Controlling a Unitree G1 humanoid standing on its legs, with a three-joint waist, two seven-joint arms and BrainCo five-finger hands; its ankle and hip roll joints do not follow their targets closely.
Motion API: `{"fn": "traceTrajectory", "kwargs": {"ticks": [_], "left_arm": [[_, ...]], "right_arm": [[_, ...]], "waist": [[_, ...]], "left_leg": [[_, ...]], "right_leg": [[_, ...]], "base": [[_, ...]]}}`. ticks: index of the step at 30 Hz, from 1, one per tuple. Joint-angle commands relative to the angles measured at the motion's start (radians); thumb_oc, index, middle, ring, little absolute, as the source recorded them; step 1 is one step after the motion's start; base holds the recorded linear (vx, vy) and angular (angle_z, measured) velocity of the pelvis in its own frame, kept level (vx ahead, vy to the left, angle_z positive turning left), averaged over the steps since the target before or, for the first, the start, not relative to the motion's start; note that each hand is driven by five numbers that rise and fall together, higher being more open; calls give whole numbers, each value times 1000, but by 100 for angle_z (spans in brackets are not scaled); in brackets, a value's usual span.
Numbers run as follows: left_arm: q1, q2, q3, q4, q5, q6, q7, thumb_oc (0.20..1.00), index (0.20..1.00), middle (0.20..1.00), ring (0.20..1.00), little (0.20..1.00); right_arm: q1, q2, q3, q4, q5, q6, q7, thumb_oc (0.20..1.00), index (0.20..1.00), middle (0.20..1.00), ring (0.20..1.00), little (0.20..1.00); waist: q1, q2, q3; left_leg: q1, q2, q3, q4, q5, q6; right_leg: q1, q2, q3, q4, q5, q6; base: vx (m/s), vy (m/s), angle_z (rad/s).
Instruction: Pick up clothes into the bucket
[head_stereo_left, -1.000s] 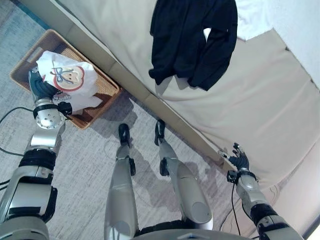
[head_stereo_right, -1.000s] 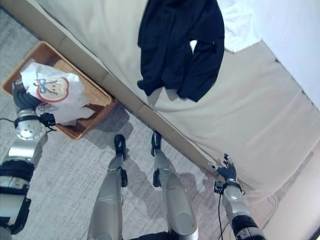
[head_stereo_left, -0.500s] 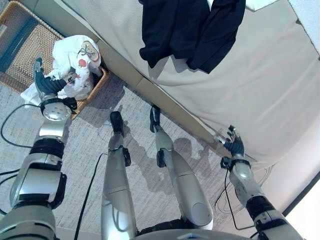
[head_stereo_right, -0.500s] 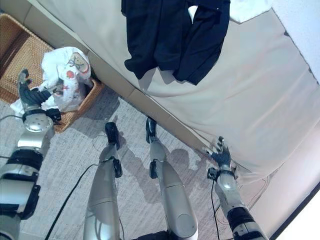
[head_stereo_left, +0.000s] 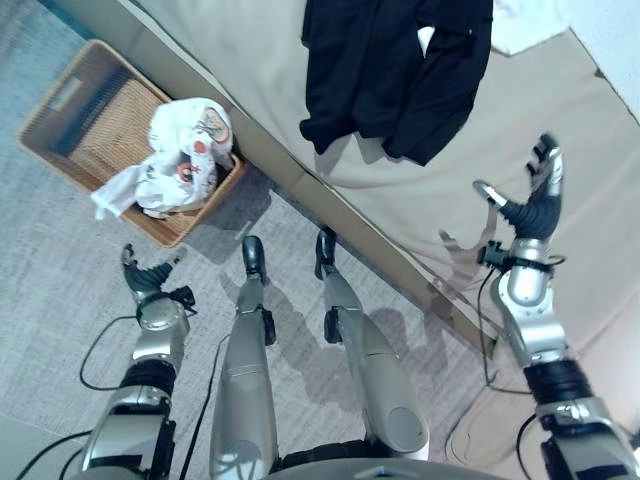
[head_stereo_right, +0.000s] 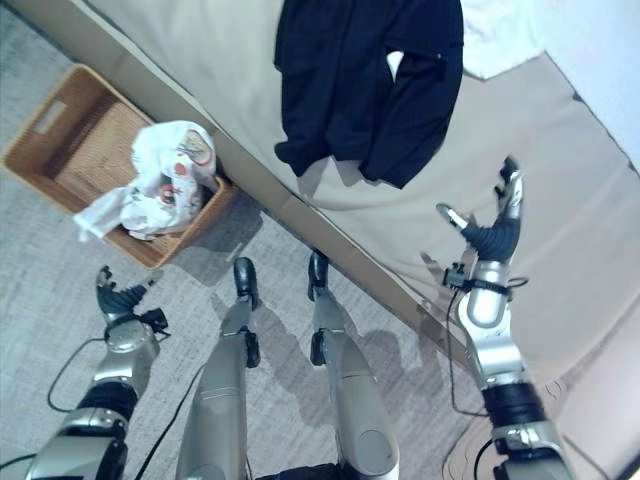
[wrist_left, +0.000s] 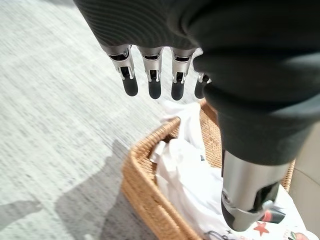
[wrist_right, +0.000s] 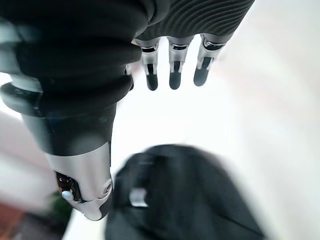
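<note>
**White garment binned, black one waiting**

Left eye: white garment (head_stereo_left: 178, 160) sits in the wicker basket (head_stereo_left: 70, 100), a flap over its rim. Left hand (head_stereo_left: 146, 277), released, hovers over carpet nearby.

Right eye: right hand (head_stereo_right: 489, 229), fingers spread and empty, hangs above the bed (head_stereo_right: 560, 210), near the black garment (head_stereo_right: 365, 80), likely to grab it.

Left wrist: straight fingers (wrist_left: 152, 80) above the basket corner.

Right wrist: fingers straight, black garment beyond.

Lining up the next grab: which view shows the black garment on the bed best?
Left eye view: the black garment lies unobstructed on the bed. Right eye view shows nearly the same. Right wrist view shows it blurred past the open right hand.
</note>
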Motion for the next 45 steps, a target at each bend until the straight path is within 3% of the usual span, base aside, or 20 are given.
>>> {"fn": "traceTrajectory", "kwargs": {"ticks": [1,5,6,10,16,22,23,24,25,35,42,43,44,45], "left_arm": [[41,-41,-25,-23,75,-57,4,1000,1000,1000,1000,1000],[80,-117,-167,6,85,-70,-89,1000,1000,1000,1000,1000],[80,-119,-165,7,85,-71,-89,1000,1000,1000,1000,1000],[94,-142,-329,11,148,-61,-167,1000,1000,1000,1000,1000],[91,-133,-581,-75,254,-67,-270,1000,1000,1000,1000,1000],[83,-162,-604,-93,114,-77,-281,1000,1000,1000,1000,1000],[83,-162,-602,-98,102,-77,-279,1000,1000,1000,1000,1000],[81,-163,-602,-99,102,-77,-279,1000,1000,1000,1000,1000],[81,-162,-594,-99,80,-76,-274,1000,1000,1000,1000,1000],[96,-164,-538,-101,-9,-78,-256,1000,1000,1000,1000,1000],[74,-169,-560,-120,-25,-71,-280,1000,1000,1000,1000,1000],[68,-170,-561,-119,-29,-69,-286,1000,1000,1000,1000,1000],[62,-173,-563,-119,-33,-70,-287,1000,1000,1000,1000,1000],[59,-173,-564,-119,-32,-70,-286,1000,1000,1000,1000,1000]], "right_arm": [[-41,-97,-64,-41,-112,21,-78,1000,1000,1000,1000,1000],[-200,-198,0,153,-158,117,-93,1000,1000,1000,1000,1000],[-205,-200,4,158,-157,115,-94,1000,1000,1000,1000,1000],[-437,-282,145,383,-141,167,-74,1000,1000,1000,1000,1000],[-815,-303,401,748,-91,208,-1,1000,1000,1000,1000,1000],[-1082,-301,606,1077,-31,238,98,1000,1000,1000,1000,1000],[-1100,-307,625,1116,-34,249,114,1000,1000,1000,1000,1000],[-1105,-307,628,1121,-33,247,115,1000,1000,1000,1000,1000],[-1136,-319,667,1172,-43,258,137,1000,1000,1000,1000,1000],[-1149,-346,738,1276,-114,296,220,1000,1000,1000,1000,1000],[-1135,-324,791,1281,-129,296,327,1000,1000,1000,1000,1000],[-1136,-319,800,1276,-128,292,341,344,344,344,344,344],[-1136,-316,801,1266,-120,287,339,200,200,200,200,200],[-1135,-313,805,1256,-120,284,338,200,200,200,200,200]], "waist": [[18,59,-13],[52,106,-13],[49,108,-13],[76,147,-13],[105,189,-33],[125,233,-16],[129,235,-17],[131,240,-13],[135,241,-14],[164,269,-13],[161,265,-13],[160,262,-13],[160,260,-13],[159,258,-13]], "left_leg": [[74,-7,-39,37,-79,6],[160,-8,-80,-49,-31,1],[162,-8,-81,-51,-30,1],[213,2,-108,-134,20,-15],[220,10,-134,-195,56,-24],[184,6,-154,-187,74,-28],[193,4,-162,-195,57,-31],[174,5,-159,-186,76,-28],[172,3,-166,-190,58,-29],[21,6,-184,-171,82,-30],[-38,-4,-184,-166,91,-31],[-45,-6,-183,-163,91,-30],[-50,-8,-184,-159,90,-30],[-54,-8,-184,-156,90,-29]], "right_leg": [[7,-122,-38,193,-132,104],[48,-138,-80,253,-181,93],[50,-139,-82,252,-181,93],[61,-147,-110,293,-210,84],[7,-155,-116,382,-259,71],[-62,-174,-120,478,-292,59],[-67,-176,-110,498,-327,67],[-78,-177,-120,491,-294,57],[-98,-179,-104,520,-333,64],[-269,-177,-94,580,-336,64],[-325,-179,-92,584,-333,59],[-331,-179,-92,584,-330,58],[-332,-180,-91,580,-326,59],[-333,-180,-90,577,-325,59]], "base": [[28,-70,22],[27,-123,31],[16,-104,37],[7,-101,24],[13,-87,18],[15,-86,20],[-11,-55,27],[92,-101,24],[12,-75,21],[10,-47,3],[-1,-5,2],[0,0,0],[0,0,0],[0,0,0]]}}
